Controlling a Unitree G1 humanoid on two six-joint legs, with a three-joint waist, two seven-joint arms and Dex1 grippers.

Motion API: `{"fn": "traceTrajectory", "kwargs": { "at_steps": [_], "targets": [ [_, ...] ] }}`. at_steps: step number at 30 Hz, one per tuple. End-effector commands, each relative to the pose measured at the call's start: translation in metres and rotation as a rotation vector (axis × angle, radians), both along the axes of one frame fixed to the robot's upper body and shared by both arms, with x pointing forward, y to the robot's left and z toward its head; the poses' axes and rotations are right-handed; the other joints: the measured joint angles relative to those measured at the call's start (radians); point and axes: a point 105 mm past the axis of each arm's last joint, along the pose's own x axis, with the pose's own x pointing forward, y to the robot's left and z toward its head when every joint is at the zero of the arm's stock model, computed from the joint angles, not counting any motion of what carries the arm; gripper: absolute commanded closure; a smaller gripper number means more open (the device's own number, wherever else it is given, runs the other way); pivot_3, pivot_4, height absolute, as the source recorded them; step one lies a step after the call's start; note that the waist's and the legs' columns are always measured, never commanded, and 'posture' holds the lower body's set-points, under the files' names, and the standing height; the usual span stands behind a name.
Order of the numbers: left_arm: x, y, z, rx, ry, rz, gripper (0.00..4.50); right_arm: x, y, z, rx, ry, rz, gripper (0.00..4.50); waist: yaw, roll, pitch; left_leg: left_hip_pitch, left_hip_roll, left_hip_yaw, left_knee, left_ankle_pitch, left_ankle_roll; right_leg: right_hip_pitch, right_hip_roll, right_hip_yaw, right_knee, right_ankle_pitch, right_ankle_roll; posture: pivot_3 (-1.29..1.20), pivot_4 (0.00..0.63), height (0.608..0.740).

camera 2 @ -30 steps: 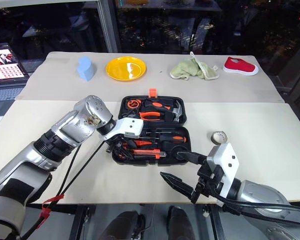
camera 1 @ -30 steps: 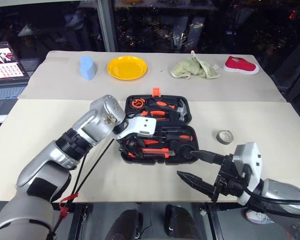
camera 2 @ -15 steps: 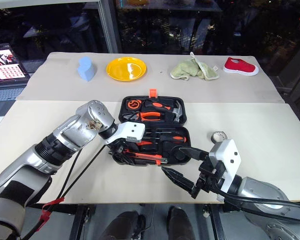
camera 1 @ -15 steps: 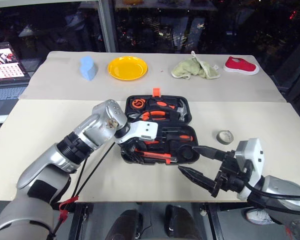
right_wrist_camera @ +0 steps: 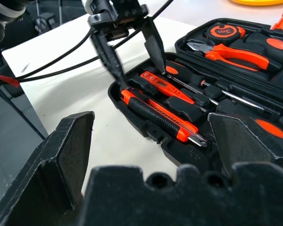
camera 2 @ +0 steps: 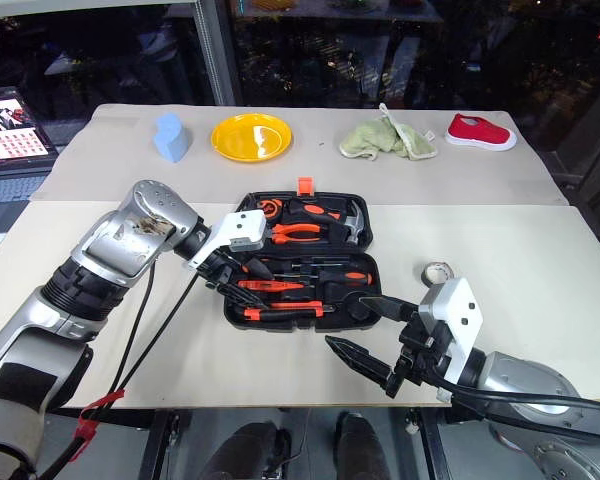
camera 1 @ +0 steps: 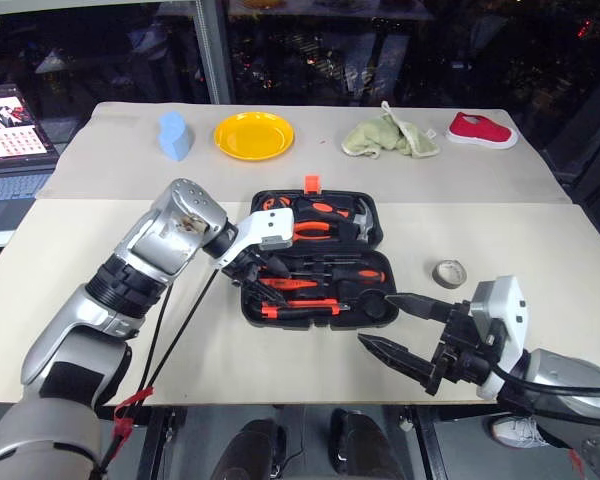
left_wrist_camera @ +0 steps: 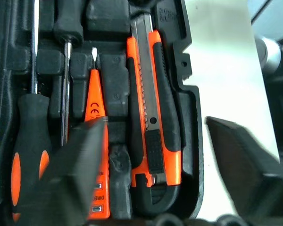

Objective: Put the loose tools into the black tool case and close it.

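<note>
Your left gripper had just drawn back to the left end of the black tool case, its two fingers parted and empty. Half a second earlier it had hung low over the near row with the utility knife lying askew across the case's front edge; the knife now lay flat in its recess along that edge. A second earlier the same arm had covered the case's left half.

That left the knife stowed, the slim orange tester seated beside it, and two black-and-orange screwdrivers in the slots behind. By the look of it, only the grey tape roll remained loose, on the worktop just right of the case, and the lid with its orange latch stood open, so you still had one pick and the closing ahead.

Your right gripper had not moved: it hovered near the case's front right corner, fingers spread wide, holding nothing.

Readable markings were few: a "CE" mark on the tester's body, with letters below it that appeared to begin "DIRE". The disc on the tape measure carried the mark "3m".
</note>
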Motion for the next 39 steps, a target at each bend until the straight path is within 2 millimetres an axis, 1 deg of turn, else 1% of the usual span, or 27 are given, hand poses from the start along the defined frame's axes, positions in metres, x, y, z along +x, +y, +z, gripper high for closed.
{"fn": "traceTrajectory", "kwargs": {
  "at_steps": [1, 2, 3, 4, 5, 8, 11, 14, 18, 20, 22, 25, 27, 29, 32, 35, 38, 39],
  "targets": [
    [0.002, 0.000, -0.006, 0.002, -0.044, -0.025, 3.02, -0.002, 0.000, 0.010, 0.002, -0.037, 0.018, 0.00, 0.000, 0.000, 0.000, 0.000, 0.000, 0.000, 0.000, 0.000, 0.000, 0.000, 0.000, 0.000, 0.000, 0.000, 0.000, 0.00, 0.150, 0.740],
    [0.002, 0.000, -0.008, 0.005, -0.047, -0.026, 3.49, -0.002, 0.000, 0.010, 0.000, -0.036, 0.019, 0.00, 0.000, 0.000, 0.000, 0.000, 0.000, 0.000, 0.000, 0.000, 0.000, 0.000, 0.000, 0.000, 0.000, 0.000, 0.000, 0.00, 0.150, 0.740],
    [0.002, 0.001, -0.010, 0.012, -0.052, -0.032, 3.83, -0.002, 0.000, 0.010, -0.002, -0.035, 0.018, 0.00, 0.000, 0.000, 0.000, 0.000, 0.000, 0.000, 0.000, 0.000, 0.000, 0.000, 0.000, 0.000, 0.000, 0.000, 0.000, 0.00, 0.150, 0.740],
    [0.002, 0.001, -0.011, 0.017, -0.055, -0.039, 4.27, -0.002, 0.000, 0.010, -0.003, -0.034, 0.018, 0.00, 0.000, 0.000, 0.000, -0.001, 0.000, 0.000, 0.000, 0.000, 0.000, 0.000, 0.000, 0.000, 0.000, 0.000, 0.000, 0.00, 0.150, 0.740],
    [0.000, 0.001, -0.012, 0.019, -0.051, -0.048, 4.46, -0.003, -0.001, 0.010, -0.004, -0.033, 0.017, 0.00, 0.001, 0.000, 0.000, -0.001, 0.000, 0.000, 0.000, 0.000, 0.000, 0.000, 0.000, 0.000, 0.000, 0.000, 0.000, 0.00, 0.150, 0.740],
    [-0.003, 0.001, -0.015, 0.030, -0.044, -0.065, 4.46, -0.004, -0.001, 0.010, -0.005, -0.031, 0.015, 0.00, 0.001, 0.000, 0.000, -0.001, 0.000, 0.000, 0.000, 0.000, 0.000, 0.000, 0.000, 0.000, 0.000, 0.000, 0.000, 0.00, 0.150, 0.740],
    [-0.003, 0.004, -0.024, 0.079, -0.065, -0.085, 4.46, -0.004, 0.000, 0.010, -0.001, -0.030, 0.013, 0.00, 0.001, 0.000, 0.000, -0.001, 0.000, 0.000, 0.000, 0.000, 0.001, 0.000, 0.000, 0.000, 0.000, 0.000, 0.000, 0.00, 0.150, 0.740],
    [-0.005, 0.004, -0.028, 0.105, -0.070, -0.108, 4.46, -0.004, 0.001, 0.010, 0.001, -0.028, 0.012, 0.00, 0.000, 0.000, 0.000, 0.000, 0.000, 0.000, 0.000, 0.000, 0.001, 0.000, 0.000, 0.000, 0.000, 0.000, 0.000, 0.00, 0.150, 0.740],
    [-0.006, 0.008, -0.037, 0.155, -0.103, -0.154, 4.46, -0.004, 0.001, 0.010, 0.004, -0.027, 0.008, 0.00, -0.001, 0.001, -0.001, 0.001, 0.000, 0.000, 0.000, -0.003, 0.004, 0.000, 0.000, 0.001, 0.000, 0.000, 0.000, 0.00, 0.150, 0.740],
    [-0.003, 0.010, -0.045, 0.195, -0.152, -0.179, 4.46, -0.004, 0.000, 0.010, 0.004, -0.026, 0.005, 0.00, -0.001, 0.003, -0.002, 0.001, 0.000, 0.000, 0.000, -0.003, 0.004, 0.001, 0.000, 0.001, 0.000, 0.000, 0.000, 0.00, 0.150, 0.740],
    [-0.002, 0.011, -0.053, 0.221, -0.181, -0.201, 4.46, -0.003, 0.001, 0.010, 0.004, -0.027, 0.003, 0.00, -0.001, 0.005, -0.003, 0.004, 0.000, 0.000, -0.001, -0.003, 0.005, 0.004, 0.000, 0.001, -0.001, 0.000, 0.000, 0.00, 0.150, 0.740],
    [-0.004, 0.009, -0.058, 0.224, -0.181, -0.214, 4.46, -0.003, 0.001, 0.010, 0.006, -0.028, 0.001, 0.00, -0.001, 0.005, -0.003, 0.015, 0.002, 0.000, -0.002, -0.006, 0.009, 0.016, -0.001, 0.001, -0.003, -0.001, 0.001, 0.00, 0.150, 0.740],
    [-0.005, 0.009, -0.061, 0.228, -0.185, -0.221, 4.46, -0.002, 0.001, 0.010, 0.006, -0.027, -0.001, 0.00, -0.001, 0.007, -0.004, 0.017, 0.003, 0.000, -0.002, -0.006, 0.009, 0.019, -0.001, 0.000, -0.004, -0.007, 0.010, 0.00, 0.150, 0.740],
    [-0.006, 0.009, -0.063, 0.222, -0.180, -0.218, 4.46, -0.002, -0.001, 0.008, 0.002, -0.022, -0.009, 0.00, -0.001, 0.008, -0.005, 0.018, 0.003, 0.000, -0.002, -0.006, 0.009, 0.020, -0.001, 0.000, -0.004, -0.007, 0.010, 0.00, 0.150, 0.740],
    [-0.002, 0.007, -0.055, 0.169, -0.181, -0.186, 4.46, 0.001, -0.006, 0.004, -0.026, -0.018, -0.040, 0.00, 0.000, 0.008, -0.006, 0.021, 0.003, 0.000, -0.002, -0.006, 0.009, 0.023, -0.001, 0.000, -0.004, -0.008, 0.010, 0.00, 0.150, 0.740],
    [0.001, 0.000, -0.039, 0.043, -0.143, -0.120, 4.46, 0.004, -0.013, -0.003, -0.062, -0.016, -0.089, 0.00, 0.000, 0.008, -0.006, 0.023, 0.003, 0.000, -0.002, -0.006, 0.009, 0.025, -0.001, 0.000, -0.004, -0.008, 0.011, 0.00, 0.150, 0.740],
    [0.005, -0.004, -0.004, -0.197, -0.107, -0.040, 4.46, 0.012, -0.041, -0.016, -0.078, 0.019, -0.253, 0.00, 0.000, 0.007, -0.005, 0.022, 0.003, 0.000, -0.002, -0.006, 0.010, 0.024, 0.000, 0.000, -0.004, -0.009, 0.012, 0.00, 0.150, 0.740],
    [0.004, -0.001, 0.007, -0.267, -0.097, -0.025, 4.23, 0.011, -0.052, -0.018, -0.073, 0.033, -0.307, 0.00, 0.001, 0.007, -0.005, 0.018, 0.003, -0.001, -0.001, -0.006, 0.010, 0.021, 0.000, -0.001, -0.003, -0.009, 0.012, 0.00, 0.150, 0.740]
  ]
}}
